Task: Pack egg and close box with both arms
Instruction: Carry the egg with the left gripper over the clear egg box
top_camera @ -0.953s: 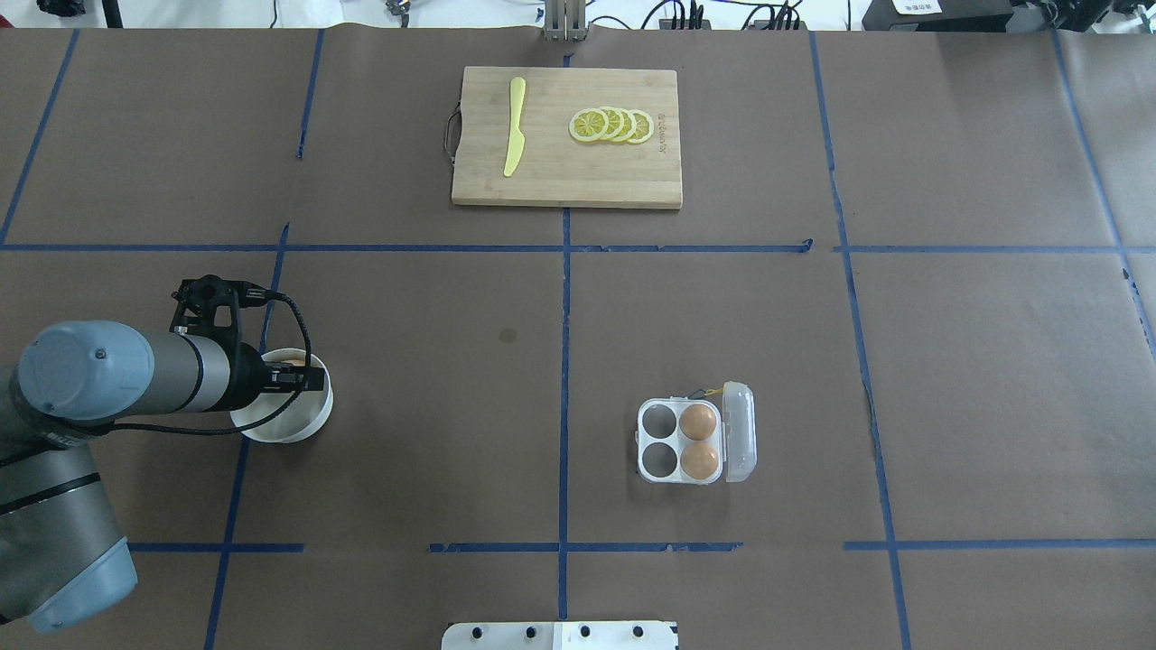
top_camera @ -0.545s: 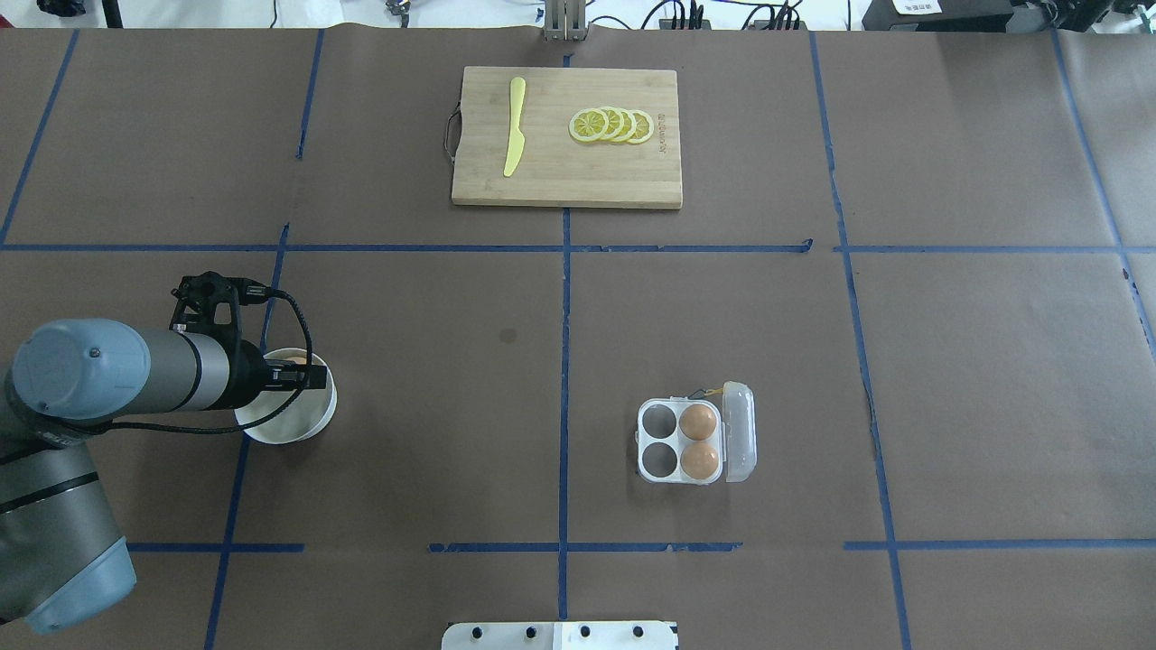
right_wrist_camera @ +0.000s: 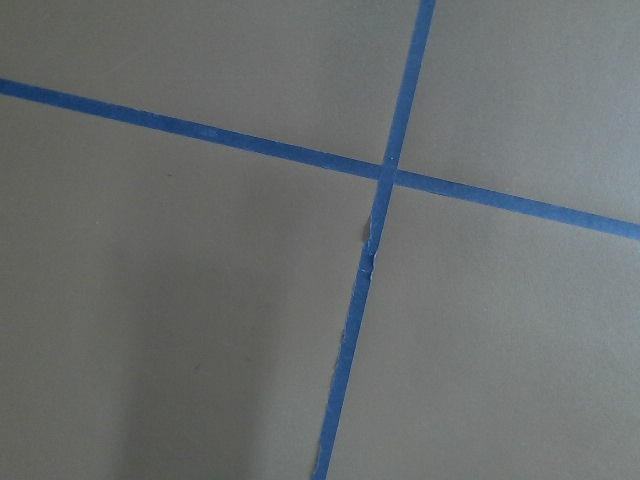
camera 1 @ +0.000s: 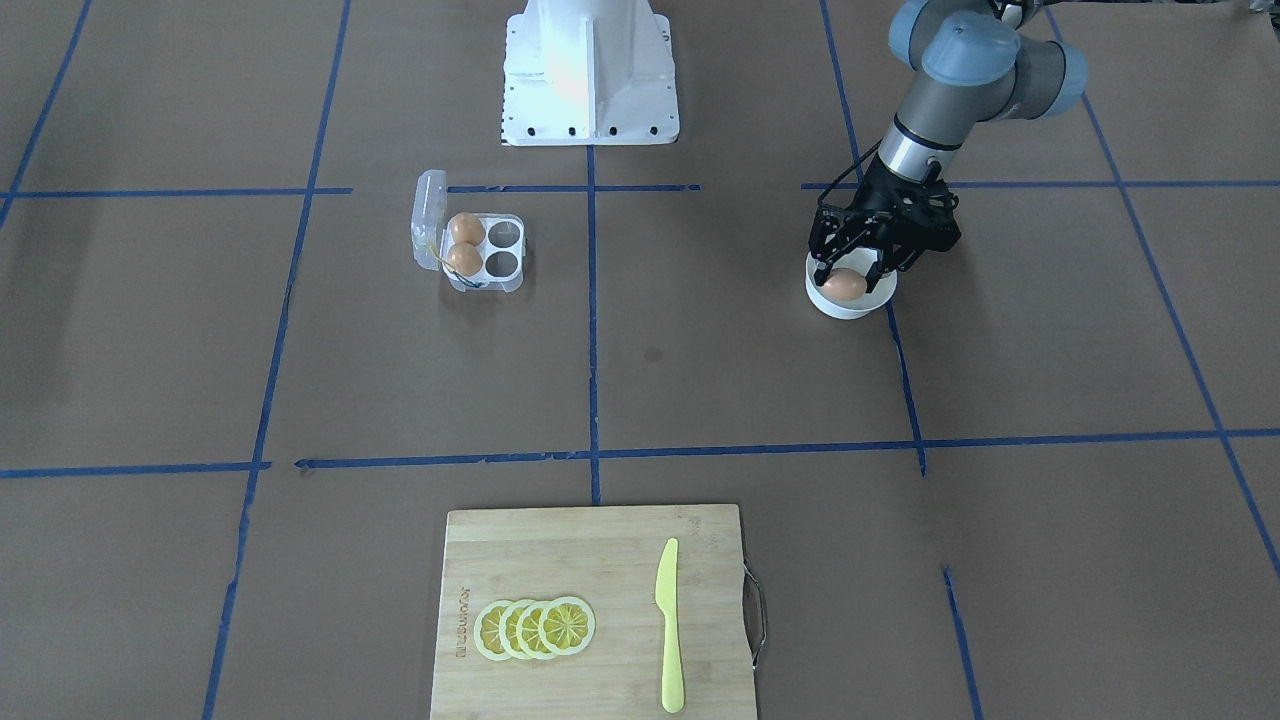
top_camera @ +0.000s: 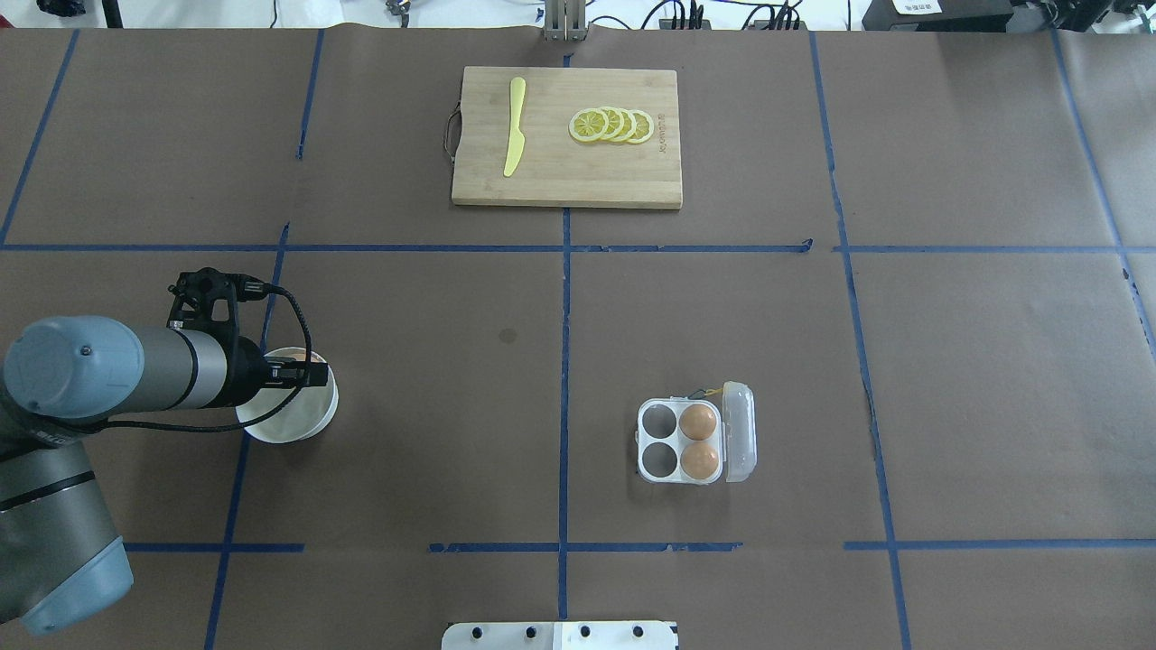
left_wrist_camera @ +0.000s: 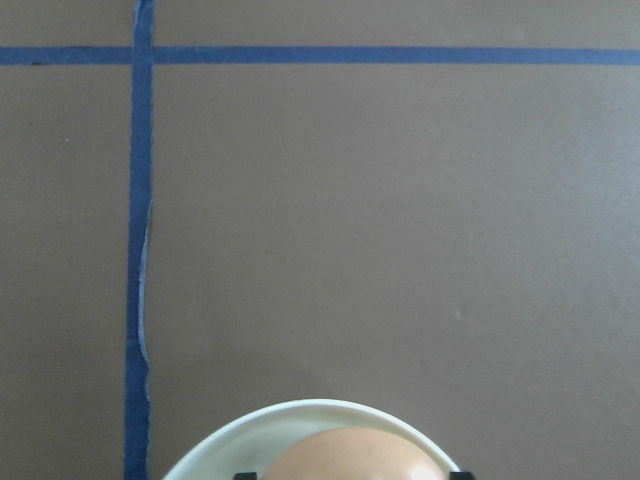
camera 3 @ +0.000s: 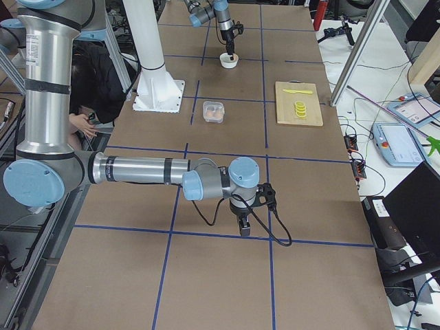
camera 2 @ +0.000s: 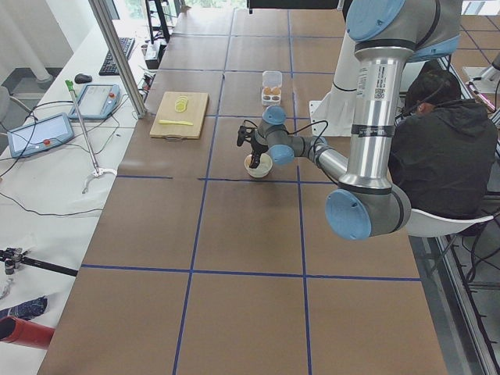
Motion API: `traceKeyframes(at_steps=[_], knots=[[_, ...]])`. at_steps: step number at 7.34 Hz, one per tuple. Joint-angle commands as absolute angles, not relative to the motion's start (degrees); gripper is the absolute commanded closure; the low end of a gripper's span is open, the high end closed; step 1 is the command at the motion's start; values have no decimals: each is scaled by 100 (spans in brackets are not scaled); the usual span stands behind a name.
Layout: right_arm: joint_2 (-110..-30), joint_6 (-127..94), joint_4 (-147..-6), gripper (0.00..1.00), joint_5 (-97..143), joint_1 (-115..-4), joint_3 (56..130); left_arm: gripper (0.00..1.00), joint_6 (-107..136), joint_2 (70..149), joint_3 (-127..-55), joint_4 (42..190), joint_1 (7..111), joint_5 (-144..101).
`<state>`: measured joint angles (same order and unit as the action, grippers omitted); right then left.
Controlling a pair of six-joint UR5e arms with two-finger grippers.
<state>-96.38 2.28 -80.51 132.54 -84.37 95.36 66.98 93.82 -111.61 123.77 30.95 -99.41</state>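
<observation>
Egg, small, smooth and orange-brown (camera 1: 845,284), sits between the black fingers of the left gripper (camera 1: 847,277), right of centre in the upper part of the front-facing view. The fingers are closed in on the egg, directly over a round white bowl (camera 1: 830,303); whether the egg has cleared the rim is hard to tell. The left wrist camera shows the egg's top (left_wrist_camera: 350,455) at the bottom edge of the frame, with the bowl's rim (left_wrist_camera: 220,440) curving round it.

Compared with the overhead view a second ago, the left arm's wrist has crept slightly up the frame and its blue elbow cap has shifted left. This looks like the start of the lift, so the grasp appears done and the carry to the box comes next.

A small clear plastic four-cell egg box (camera 1: 501,263) lies well apart, upper left of centre, lid open, with two matching eggs (camera 1: 465,228) in the cells beside the lid and two cells empty.

The right gripper (camera 3: 242,223) hangs above bare brown table in the right-side view; whether it is wide or narrow cannot be told.

A wooden cutting board (camera 1: 590,540) with yellow lemon slices (camera 1: 535,628) and a yellow knife (camera 1: 668,625) fills the bottom centre.
</observation>
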Motion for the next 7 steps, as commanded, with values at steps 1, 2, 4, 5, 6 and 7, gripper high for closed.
traceKeyframes(at_steps=[1,2,4,5,6,7], knots=[[-9642,229,-8051,0,13263,-8438,9536,66,6706,9387,-11565,12392,3111,-9984],[-9642,229,-8051,0,13254,-8429,9536,66,6767,9474,-11532,12628,3085,-10019],[-9642,229,-8051,0,13254,-8437,9536,65,6924,9763,-11182,13819,3041,-10028],[-9642,229,-8051,0,13254,-8438,9536,65,7309,10217,-10814,14295,3015,-10037],[-9633,229,-8051,0,13254,-8438,9536,65,7591,10857,-10393,14378,2962,-10089],[-9633,229,-8051,0,13245,-8438,9536,64,8037,11263,-10171,14414,2718,-10081]])
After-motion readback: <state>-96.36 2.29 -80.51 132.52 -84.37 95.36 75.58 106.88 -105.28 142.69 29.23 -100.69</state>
